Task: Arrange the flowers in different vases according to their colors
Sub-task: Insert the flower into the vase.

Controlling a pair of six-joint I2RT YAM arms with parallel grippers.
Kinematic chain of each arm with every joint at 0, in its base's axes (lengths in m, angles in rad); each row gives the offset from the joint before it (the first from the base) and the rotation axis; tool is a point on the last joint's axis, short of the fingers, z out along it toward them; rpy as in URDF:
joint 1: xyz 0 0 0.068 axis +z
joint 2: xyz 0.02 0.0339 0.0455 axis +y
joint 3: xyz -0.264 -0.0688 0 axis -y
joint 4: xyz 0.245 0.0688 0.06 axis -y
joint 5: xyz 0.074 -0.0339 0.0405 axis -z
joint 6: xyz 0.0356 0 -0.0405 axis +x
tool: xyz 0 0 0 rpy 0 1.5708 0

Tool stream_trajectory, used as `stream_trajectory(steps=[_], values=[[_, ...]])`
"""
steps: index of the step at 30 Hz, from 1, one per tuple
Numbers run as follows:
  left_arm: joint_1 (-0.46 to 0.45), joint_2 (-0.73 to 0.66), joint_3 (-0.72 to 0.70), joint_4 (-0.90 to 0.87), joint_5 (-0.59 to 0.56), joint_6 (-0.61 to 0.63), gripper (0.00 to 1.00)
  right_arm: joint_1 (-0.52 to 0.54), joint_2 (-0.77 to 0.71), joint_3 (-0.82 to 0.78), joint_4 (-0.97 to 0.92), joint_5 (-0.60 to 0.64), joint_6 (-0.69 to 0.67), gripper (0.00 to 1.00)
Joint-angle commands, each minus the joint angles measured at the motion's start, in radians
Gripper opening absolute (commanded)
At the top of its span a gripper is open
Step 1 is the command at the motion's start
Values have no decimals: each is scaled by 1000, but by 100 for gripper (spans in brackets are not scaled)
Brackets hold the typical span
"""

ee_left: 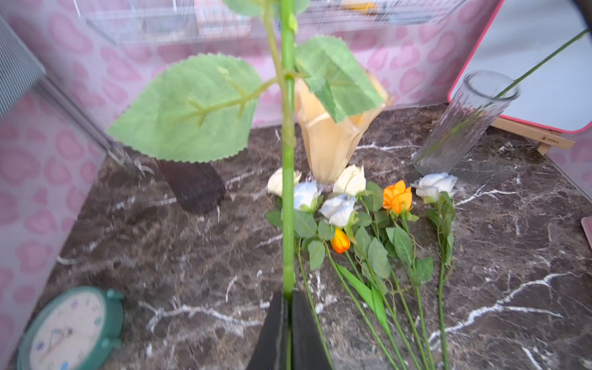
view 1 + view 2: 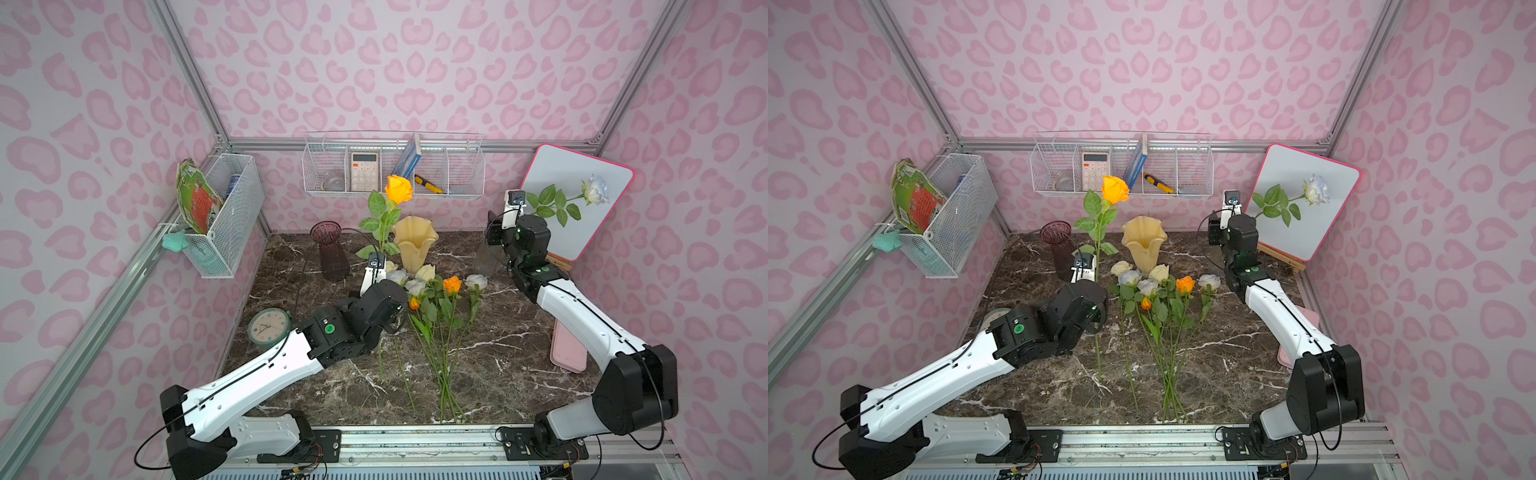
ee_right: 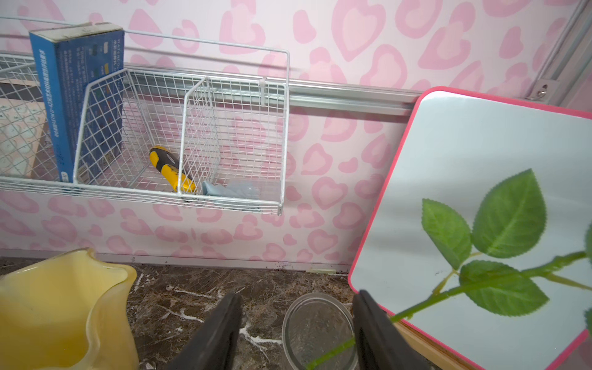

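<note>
The orange rose (image 1: 287,160) stands up from between the left fingers (image 1: 272,333), but its bloom is cut off by the picture's edge. A big leaf (image 1: 189,109) past the fingers hides most of the purple vase (image 1: 195,189). The clock (image 1: 70,330), off to the side of the fingers, is cut at the corner. By the right fingers (image 3: 221,333), the white rose (image 3: 509,214) loses its bloom past the edge. In a top view the right arm (image 2: 582,316) hides most of the clear vase (image 2: 483,259).

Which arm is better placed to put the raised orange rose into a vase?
Left. The left hand is shut on the raised orange rose, near the dark purple vase. The right hand stands open over the clear glass vase.
</note>
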Motion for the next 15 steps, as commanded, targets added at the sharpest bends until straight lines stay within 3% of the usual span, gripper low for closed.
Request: stream_trajectory(steps=[1,7,15], values=[[0,-5,-31,381,-41,428,0,19,-18,8,-15,3,12,59],[72,106,125,605,16,608,0,46,-71,-23,-33,9,33,59],[172,260,335,758,163,643,0,52,-112,-61,-49,12,43,59]])
